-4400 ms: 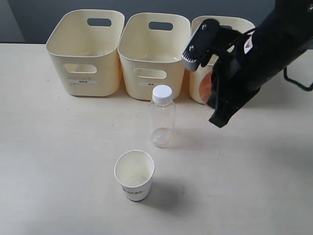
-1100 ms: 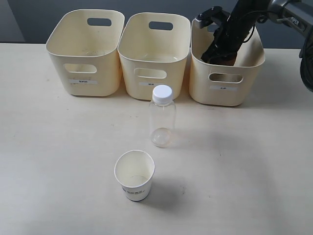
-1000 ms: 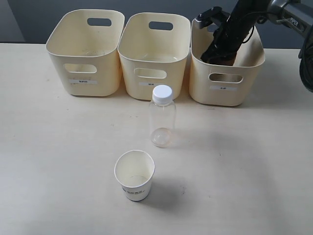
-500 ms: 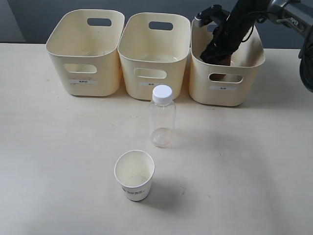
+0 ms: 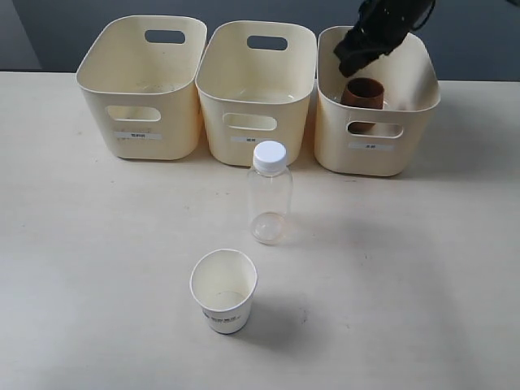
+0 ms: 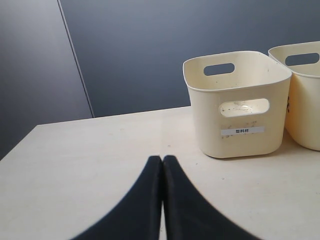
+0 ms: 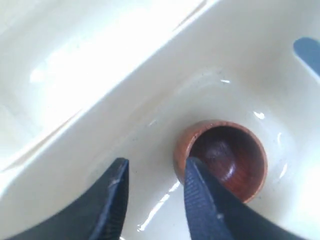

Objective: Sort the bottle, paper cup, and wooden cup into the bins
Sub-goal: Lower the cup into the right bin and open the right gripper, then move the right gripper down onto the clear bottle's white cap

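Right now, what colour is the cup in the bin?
Reddish-brown wooden cup, darker inside; right wrist view shows it best.

The wooden cup (image 5: 362, 92) sits in the rightmost bin (image 5: 406, 154), right hand (image 5: 356, 58) above it. The bottle (image 5: 269, 203) and paper cup (image 5: 223, 290) stand upright.

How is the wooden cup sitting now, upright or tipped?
Upright: the wooden cup stands in the right bin, mouth up, with the open claw above it.

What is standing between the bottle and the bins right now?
Nothing visible does. The bottle stands upright on the table just in front of the middle bin, with only bare tabletop between them. The paper cup sits on the bottle's other side, farther from that bin.
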### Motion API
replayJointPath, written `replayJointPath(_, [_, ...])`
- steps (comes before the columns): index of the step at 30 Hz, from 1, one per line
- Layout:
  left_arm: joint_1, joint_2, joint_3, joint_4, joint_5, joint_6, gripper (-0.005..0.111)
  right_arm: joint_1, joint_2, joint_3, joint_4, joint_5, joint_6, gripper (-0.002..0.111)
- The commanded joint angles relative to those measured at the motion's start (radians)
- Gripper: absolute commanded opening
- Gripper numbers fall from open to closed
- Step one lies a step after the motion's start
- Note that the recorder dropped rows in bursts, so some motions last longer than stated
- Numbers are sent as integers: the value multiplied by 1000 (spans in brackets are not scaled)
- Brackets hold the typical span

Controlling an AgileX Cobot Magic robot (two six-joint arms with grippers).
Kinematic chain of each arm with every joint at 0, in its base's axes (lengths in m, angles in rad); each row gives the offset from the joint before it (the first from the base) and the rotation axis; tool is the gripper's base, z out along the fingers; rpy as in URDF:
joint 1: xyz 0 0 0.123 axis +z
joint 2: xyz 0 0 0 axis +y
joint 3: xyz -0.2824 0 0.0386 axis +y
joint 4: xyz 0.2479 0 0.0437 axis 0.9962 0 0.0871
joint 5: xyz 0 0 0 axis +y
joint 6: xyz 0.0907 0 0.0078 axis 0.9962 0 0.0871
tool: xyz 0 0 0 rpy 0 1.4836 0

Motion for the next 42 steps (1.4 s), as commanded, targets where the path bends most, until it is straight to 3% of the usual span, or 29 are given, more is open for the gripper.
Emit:
replayJointPath(1, [0, -5, 2, 0, -7, -1, 0, -6, -104, -5, 24, 9, 79, 37])
replayJointPath(12, [0, -5, 2, 0, -7, -1, 0, 108, -395, 51, 12, 9, 148, 37])
replayJointPath(28, [0, -5, 2, 0, -7, -1, 0, 305, -773, 475, -64, 9, 179, 37])
replayJointPath(39, [0, -5, 2, 0, -7, -1, 0, 423, -794, 724, -34, 9, 203, 38])
replayJointPath(42, [0, -5, 2, 0, -7, -1, 0, 430, -770, 752, -34, 9, 203, 49])
